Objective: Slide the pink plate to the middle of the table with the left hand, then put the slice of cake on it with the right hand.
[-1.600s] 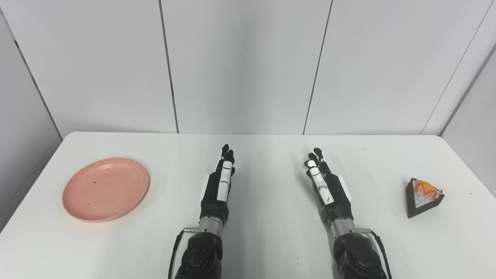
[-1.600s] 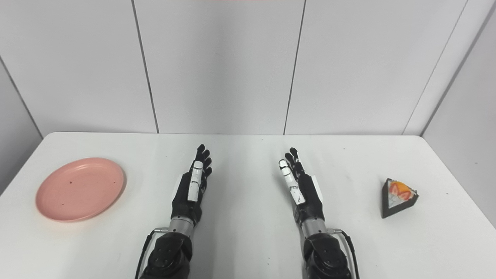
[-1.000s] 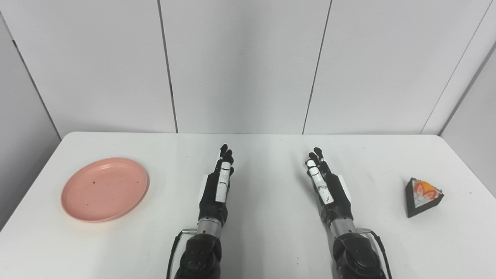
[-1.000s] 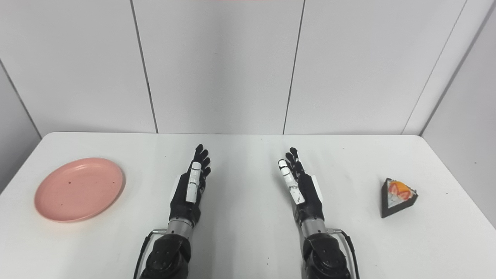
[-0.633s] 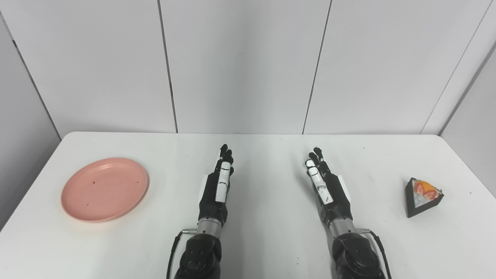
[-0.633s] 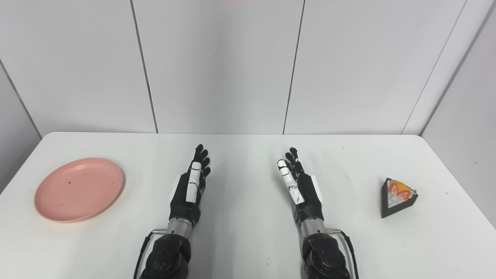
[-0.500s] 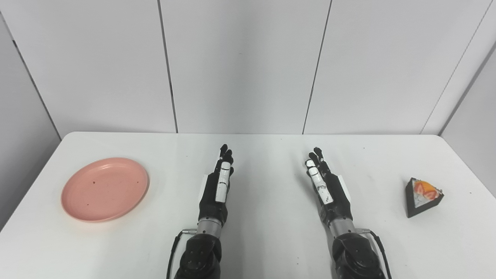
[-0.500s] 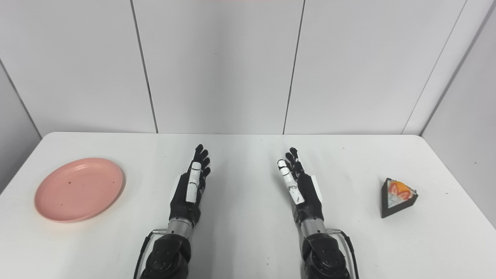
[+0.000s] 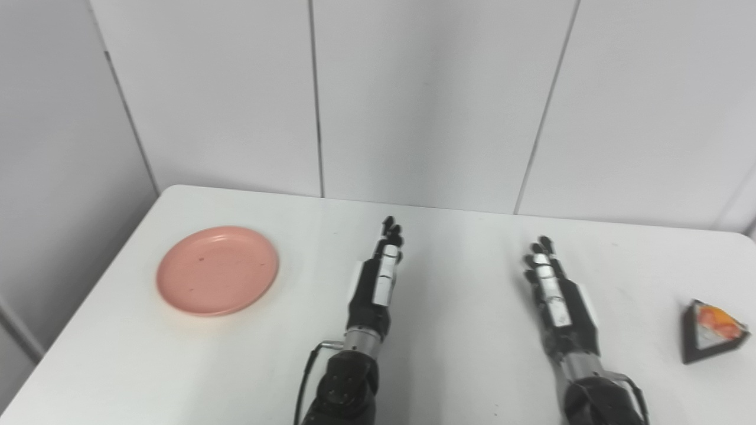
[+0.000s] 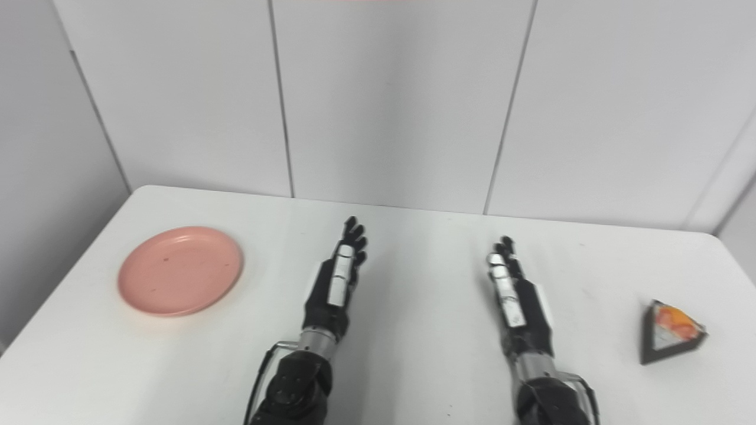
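Note:
An empty pink plate point(image 9: 217, 270) lies on the left part of the white table point(image 9: 449, 236). A dark wedge of cake point(image 9: 711, 330) with orange and red topping sits near the right edge. My left hand point(image 9: 378, 277) rests in the table's middle, well to the right of the plate, fingers straight and apart, holding nothing. My right hand point(image 9: 555, 295) lies parallel to it, well left of the cake, also flat and open. Neither hand touches the plate or the cake.
White wall panels stand behind the table's far edge. The table's left edge runs close to the plate point(image 10: 180, 270), and the cake point(image 10: 670, 330) is close to the right edge.
The whole picture has shifted right and tilted, so the camera has turned left. The hands, plate and cake keep their places on the table.

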